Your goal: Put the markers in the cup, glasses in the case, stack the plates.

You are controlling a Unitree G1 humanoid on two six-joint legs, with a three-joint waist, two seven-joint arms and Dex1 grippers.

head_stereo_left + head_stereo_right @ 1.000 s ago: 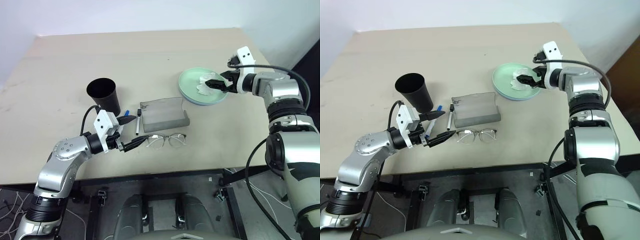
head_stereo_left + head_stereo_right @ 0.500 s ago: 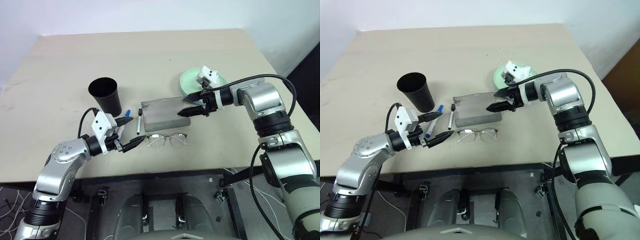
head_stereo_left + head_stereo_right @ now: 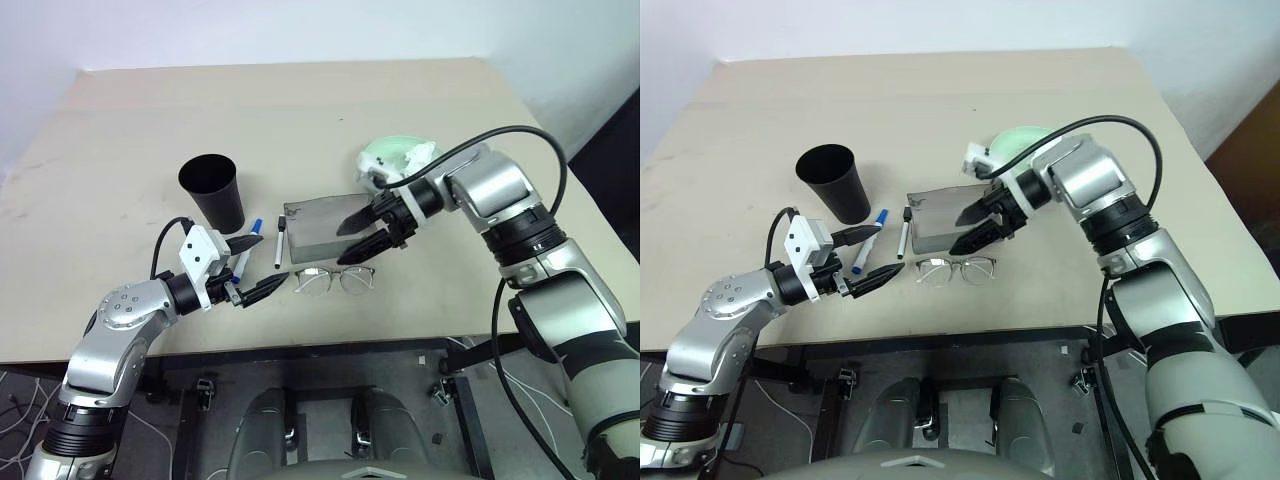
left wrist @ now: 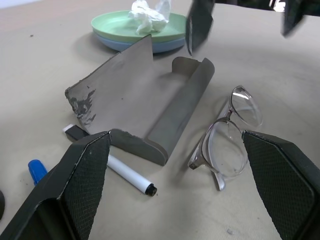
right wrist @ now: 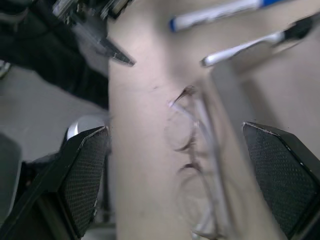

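Note:
The wire-framed glasses [image 3: 335, 280] lie on the table just in front of the grey case [image 3: 322, 225], which lies open. Two markers, blue-capped [image 3: 246, 250] and black-capped [image 3: 279, 243], lie between the case and the black cup [image 3: 210, 190]. My left gripper [image 3: 268, 262] is open and low, left of the glasses, pointing at them. My right gripper [image 3: 349, 243] is open, empty and angled down over the case's front right corner, just above the glasses. The mint green plate [image 4: 125, 22] sits on the light blue plate [image 4: 150, 46], partly hidden behind my right arm.
A crumpled white tissue [image 4: 147, 10] lies on the green plate. The table's front edge [image 3: 330, 345] runs close in front of the glasses. Bare tabletop stretches behind the cup and case.
My right gripper has swung from the plates to the left and back toward me, tipping down over the case and glasses. The left gripper has stayed put.

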